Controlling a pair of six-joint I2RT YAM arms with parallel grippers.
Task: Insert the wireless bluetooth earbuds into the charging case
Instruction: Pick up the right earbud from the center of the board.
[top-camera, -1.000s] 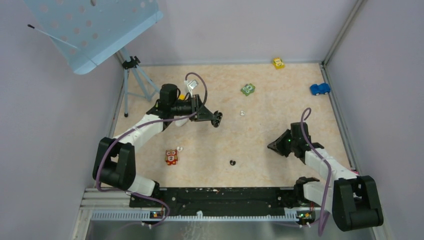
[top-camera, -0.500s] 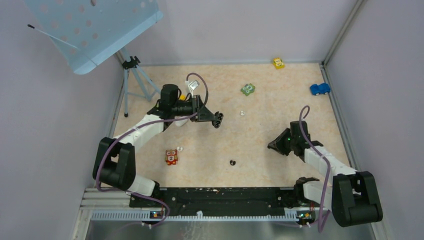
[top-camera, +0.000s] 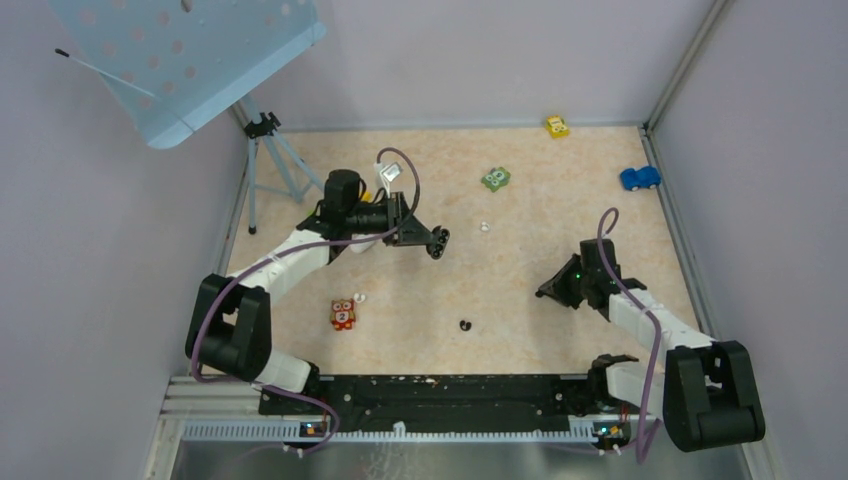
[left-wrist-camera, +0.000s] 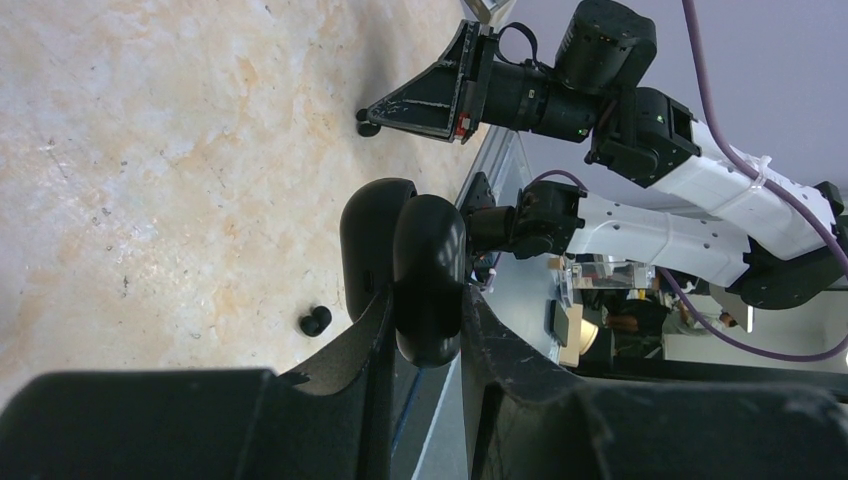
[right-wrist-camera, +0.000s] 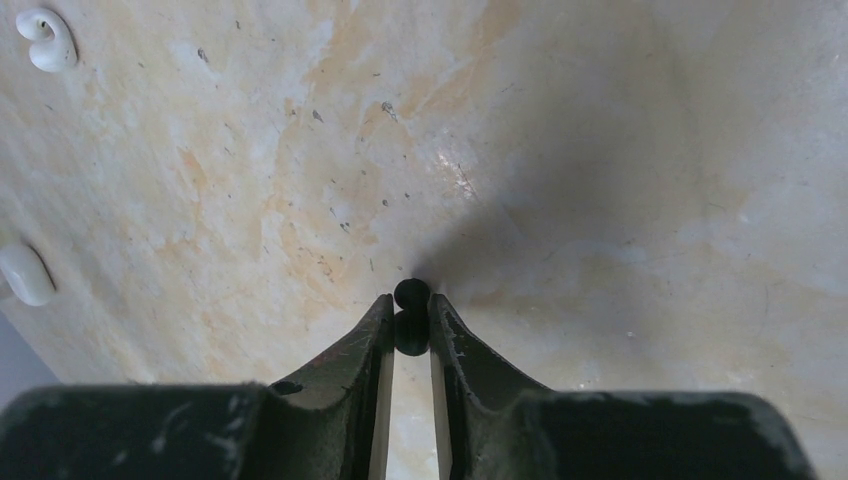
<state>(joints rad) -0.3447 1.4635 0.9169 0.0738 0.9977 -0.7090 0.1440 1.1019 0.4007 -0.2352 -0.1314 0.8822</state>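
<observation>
Now, right tool (right-wrist-camera: 410, 305) nipped nearly shut on the black earbud (right-wrist-camera: 411, 294) low over the counter (right-wrist-camera: 620, 150) at right, left tool (left-wrist-camera: 425, 312) clamped part-open on the black charging case (left-wrist-camera: 402, 240) near the middle: keep the pinch light, lift straight, line bud over case before letting go.

The counter (top-camera: 520, 270) has a beige marbled top. At its far edge lies a yellow toy car (top-camera: 557, 126), and at the right a blue toy car (top-camera: 640, 178). A green toy figure (top-camera: 495, 179) lies far in the middle, with a white earbud (top-camera: 485, 226) nearer. At the near left an orange owl figure (top-camera: 343, 314) lies beside a second white earbud (top-camera: 360, 297). A black earbud (top-camera: 466, 325) lies near the middle.
</observation>
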